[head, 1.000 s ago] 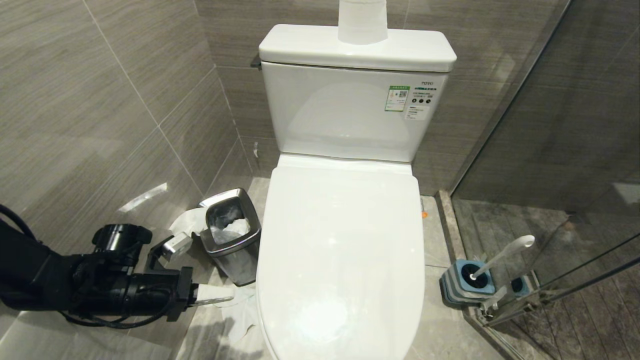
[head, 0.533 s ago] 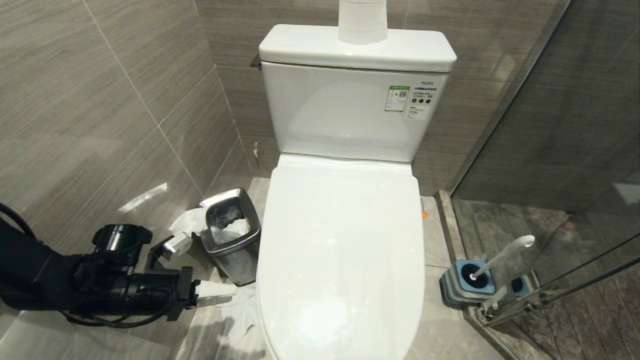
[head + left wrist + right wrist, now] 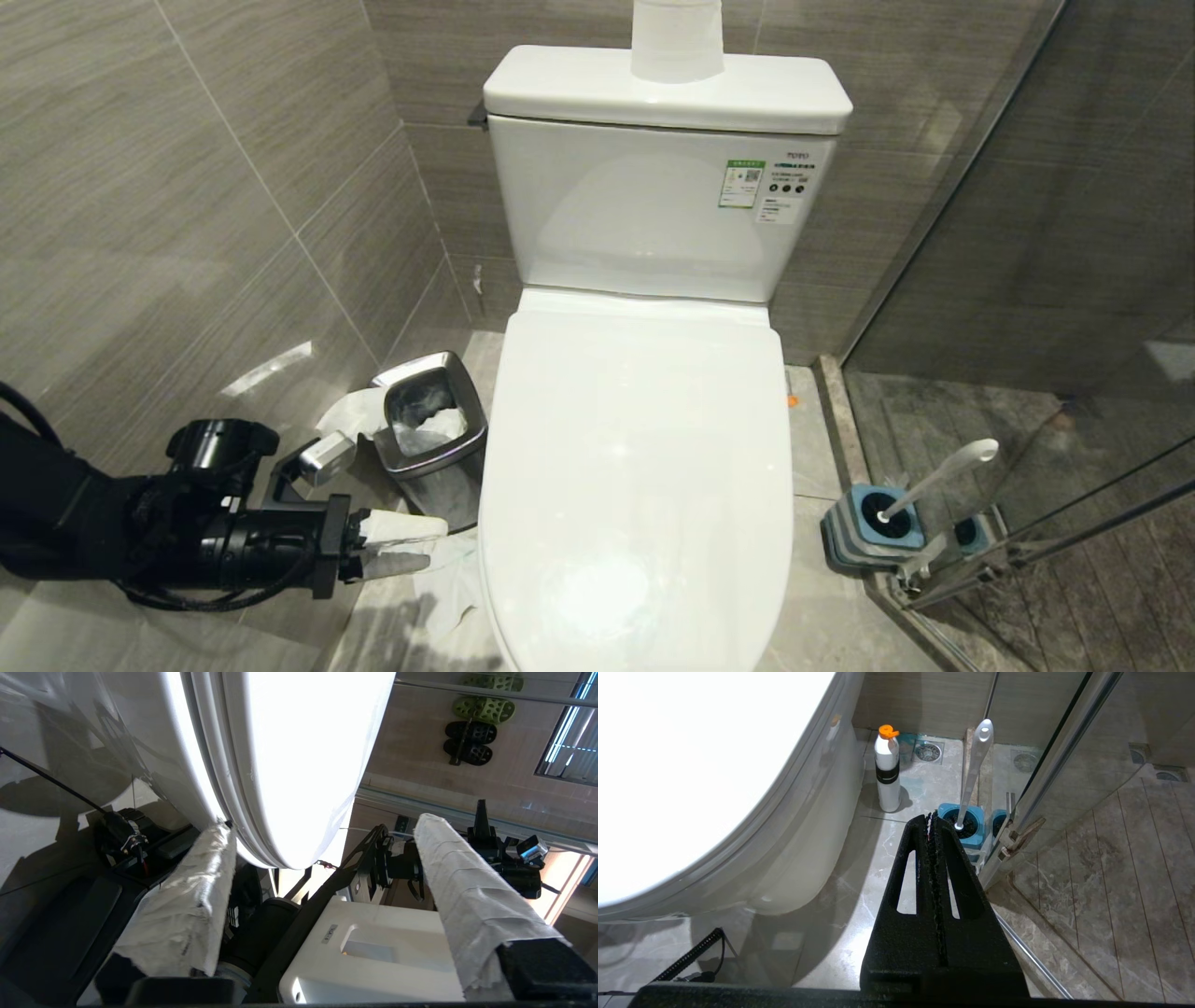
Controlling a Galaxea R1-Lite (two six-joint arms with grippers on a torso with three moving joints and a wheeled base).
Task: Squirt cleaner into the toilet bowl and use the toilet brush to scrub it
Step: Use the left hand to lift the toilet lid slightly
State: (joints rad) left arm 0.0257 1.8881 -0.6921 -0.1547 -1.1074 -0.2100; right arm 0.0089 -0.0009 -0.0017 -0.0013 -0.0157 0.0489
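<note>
Since a second ago the left hand (image 3: 411,546) has spread its cloth-wrapped fingers (image 3: 191,896), which were pressed together; they now stand apart and hold nothing, low at the toilet's (image 3: 635,467) left side, just before its rim, near the bin (image 3: 434,448) and the paper on the floor (image 3: 448,579). Its lid is down. On the toilet's right the brush (image 3: 938,476) stands tilted in its blue holder (image 3: 864,537) by the glass door. Near it, the right hand (image 3: 933,826) hangs pressed together and empty, with a white bottle (image 3: 887,770) beyond.
</note>
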